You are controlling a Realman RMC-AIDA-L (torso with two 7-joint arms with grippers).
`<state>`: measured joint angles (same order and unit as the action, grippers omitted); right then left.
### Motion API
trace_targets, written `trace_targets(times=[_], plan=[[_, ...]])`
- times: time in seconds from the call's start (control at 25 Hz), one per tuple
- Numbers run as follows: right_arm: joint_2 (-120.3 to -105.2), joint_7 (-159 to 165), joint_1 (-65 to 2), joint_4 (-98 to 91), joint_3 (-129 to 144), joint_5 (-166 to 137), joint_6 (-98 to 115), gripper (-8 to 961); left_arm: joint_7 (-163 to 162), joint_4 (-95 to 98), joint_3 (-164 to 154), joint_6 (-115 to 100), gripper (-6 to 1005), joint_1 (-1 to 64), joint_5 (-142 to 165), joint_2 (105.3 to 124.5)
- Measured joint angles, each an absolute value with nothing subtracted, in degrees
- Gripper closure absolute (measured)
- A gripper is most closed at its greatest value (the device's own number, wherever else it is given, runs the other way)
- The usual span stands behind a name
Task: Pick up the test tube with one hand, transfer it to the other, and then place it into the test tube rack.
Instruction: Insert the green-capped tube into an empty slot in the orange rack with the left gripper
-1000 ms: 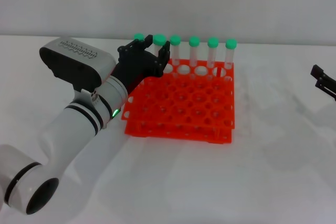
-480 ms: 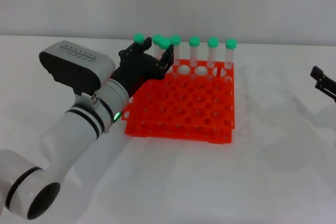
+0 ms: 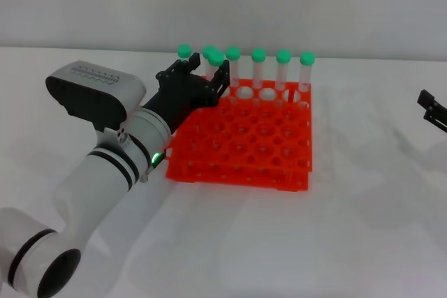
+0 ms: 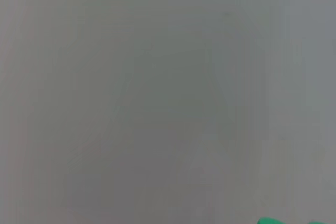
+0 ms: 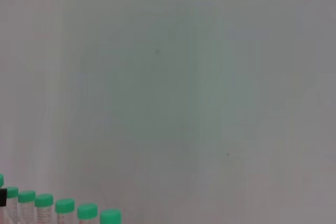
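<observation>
The orange-red test tube rack [image 3: 241, 146] stands mid-table, with several green-capped tubes [image 3: 258, 54] upright in its back row. My left gripper [image 3: 197, 78], black on a white ringed forearm, reaches over the rack's back left corner. It is part open at the test tube [image 3: 216, 56], which stands upright by its right-hand finger, just in front of the back row. A sliver of green cap [image 4: 269, 220] shows in the left wrist view. My right gripper [image 3: 434, 111] shows only its dark fingertips at the right edge, apart and empty. The right wrist view shows the row of green caps [image 5: 65, 205].
A plain grey wall runs behind the white table [image 3: 363, 228]. My left forearm with its grey box [image 3: 94, 92] crosses the table left of the rack.
The left forearm has drawn back to the left and down. The tube at the left gripper has shifted slightly right and lower, off the back-row tube behind it. The right gripper has edged further right.
</observation>
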<state>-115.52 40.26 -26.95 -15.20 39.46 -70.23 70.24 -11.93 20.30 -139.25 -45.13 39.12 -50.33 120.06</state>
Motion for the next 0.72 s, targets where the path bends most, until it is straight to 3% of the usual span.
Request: trace_targets(times=[0.72], plan=[[-115.3, 40.25, -26.4, -15.6, 39.55, -70.22, 70.9, 134, -22.06, 22.89, -137.36, -44.86, 432, 36.93, -49.76, 119.47]])
